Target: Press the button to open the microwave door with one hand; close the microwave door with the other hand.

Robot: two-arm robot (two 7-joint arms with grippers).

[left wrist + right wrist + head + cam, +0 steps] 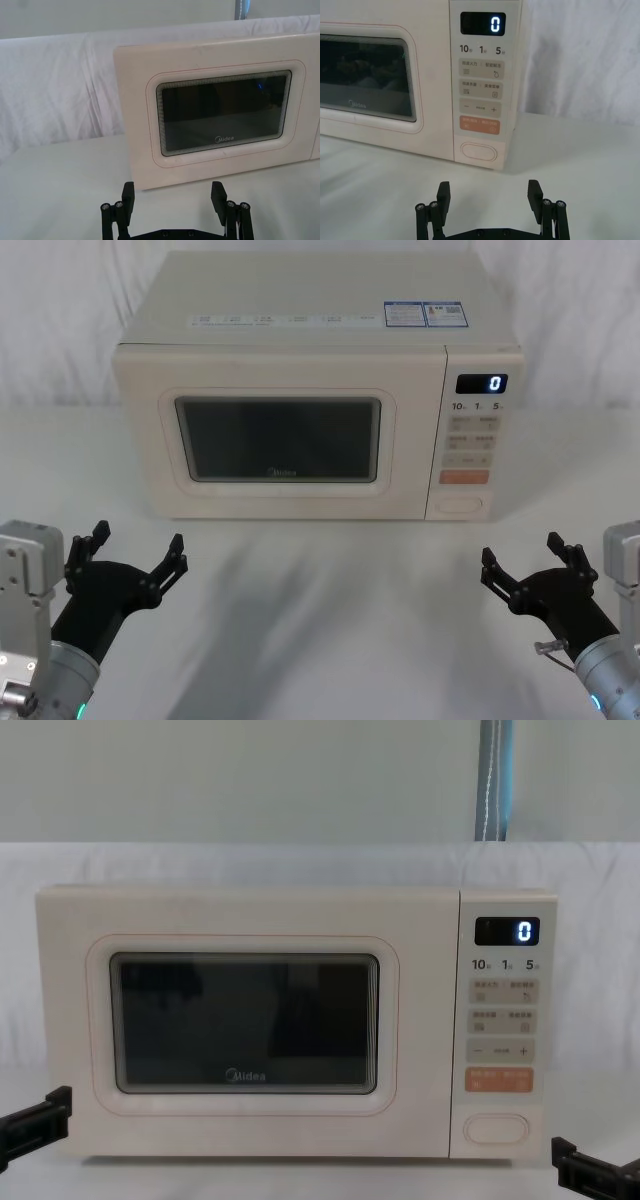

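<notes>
Button is sitting at bottom of control panel, just under orange key, untouched. Microwave door is sitting shut, mid table. We're holding left end effector & right end effector open, low, well apart from microwave.

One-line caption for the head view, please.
Shut microwave door and untouched button face the robot; open left gripper and open right gripper hover low over the table.
</notes>
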